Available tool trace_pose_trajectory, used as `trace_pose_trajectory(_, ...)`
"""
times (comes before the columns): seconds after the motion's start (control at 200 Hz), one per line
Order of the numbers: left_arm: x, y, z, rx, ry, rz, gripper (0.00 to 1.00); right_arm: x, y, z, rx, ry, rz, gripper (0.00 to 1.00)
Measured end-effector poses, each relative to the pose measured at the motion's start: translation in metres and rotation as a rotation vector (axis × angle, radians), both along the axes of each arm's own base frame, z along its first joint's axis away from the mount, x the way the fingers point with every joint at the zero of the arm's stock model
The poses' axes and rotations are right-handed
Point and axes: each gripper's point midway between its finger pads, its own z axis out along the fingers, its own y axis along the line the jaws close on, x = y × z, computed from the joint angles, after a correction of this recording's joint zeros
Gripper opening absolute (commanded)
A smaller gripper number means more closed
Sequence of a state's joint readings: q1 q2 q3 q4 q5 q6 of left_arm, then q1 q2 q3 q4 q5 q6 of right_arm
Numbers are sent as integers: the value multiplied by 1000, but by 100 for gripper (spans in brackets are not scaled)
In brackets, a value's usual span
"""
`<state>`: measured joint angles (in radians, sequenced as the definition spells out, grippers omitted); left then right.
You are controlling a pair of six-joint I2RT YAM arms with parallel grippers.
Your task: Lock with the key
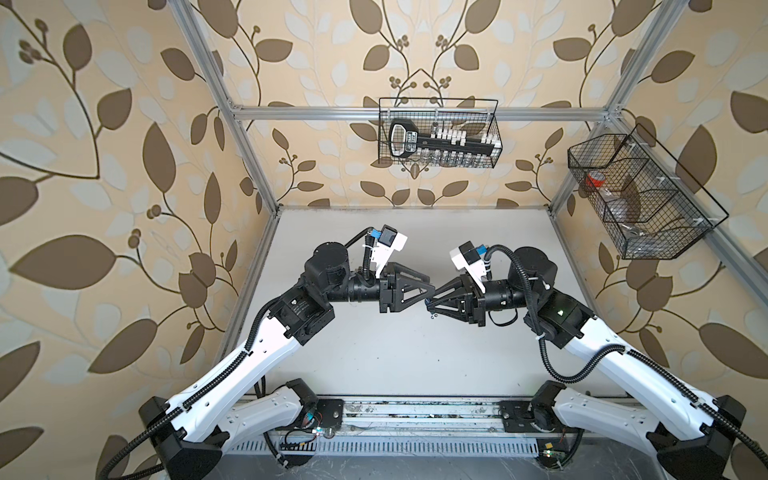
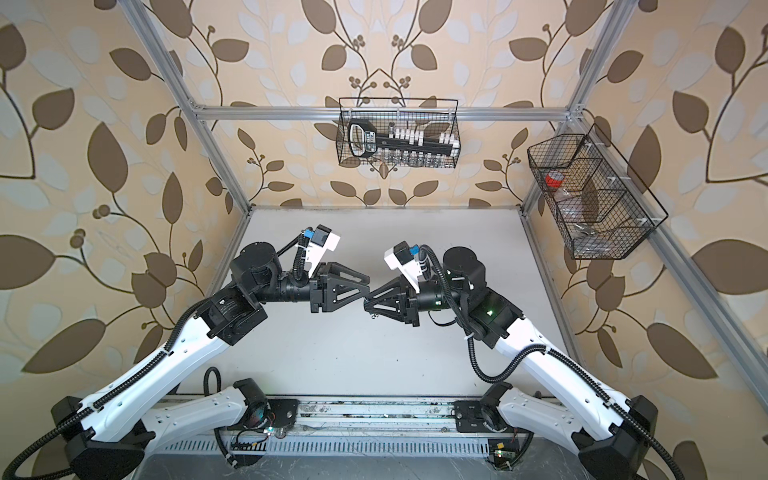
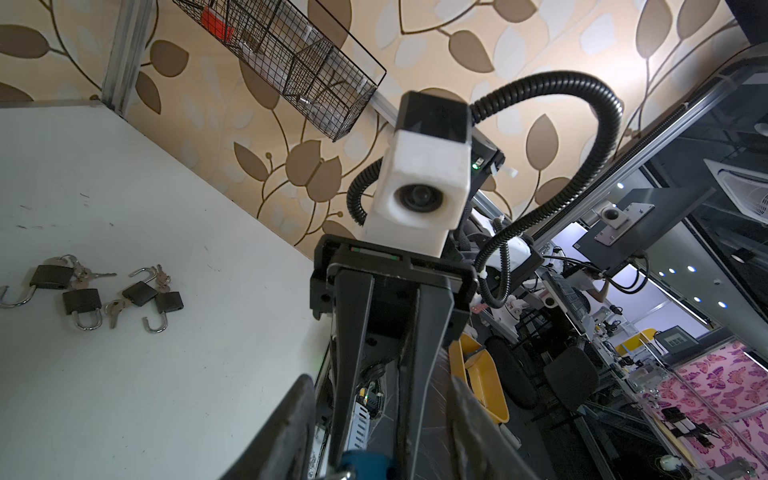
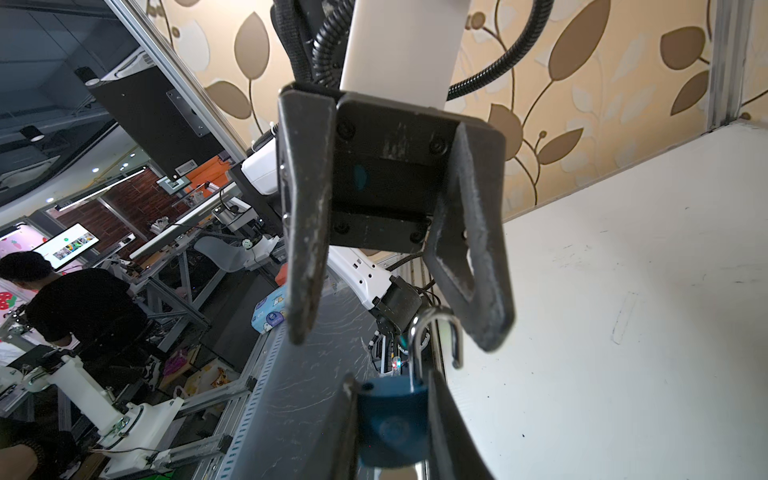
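Observation:
My right gripper (image 4: pixel 390 376) is shut on the body of a blue padlock (image 4: pixel 392 424). The padlock's silver shackle (image 4: pixel 436 340) stands open, one end free. My left gripper (image 4: pixel 395 338) faces it head-on with its jaws apart. One of its fingers (image 4: pixel 486 299) is right beside the shackle, the other well clear. In both top views the two grippers meet tip to tip over the middle of the table, left (image 1: pixel 432 291) and right (image 1: pixel 428 301). Small metal bits (image 1: pixel 434 316) dangle below the padlock. I cannot tell whether they are the key.
Several dark padlocks (image 3: pixel 83 300) with open shackles and loose keys (image 3: pixel 112 309) lie in a cluster on the white table (image 3: pixel 166 395). A wire basket (image 1: pixel 440 133) hangs on the back wall and another (image 1: pixel 640 195) on the right wall.

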<state>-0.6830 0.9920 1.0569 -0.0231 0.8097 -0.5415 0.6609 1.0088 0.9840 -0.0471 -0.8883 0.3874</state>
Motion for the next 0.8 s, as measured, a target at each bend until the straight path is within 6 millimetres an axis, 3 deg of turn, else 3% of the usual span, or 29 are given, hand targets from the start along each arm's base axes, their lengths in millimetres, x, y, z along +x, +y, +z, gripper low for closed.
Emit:
trace_pose_trajectory(0.32,1,1,0,1,2,3,34,4,-5,8,26,-3,-14,0)
trace_pose_trajectory(0.8,1,1,-3,12,-2,7,0,1,-7,13,37,-6,-11,0)
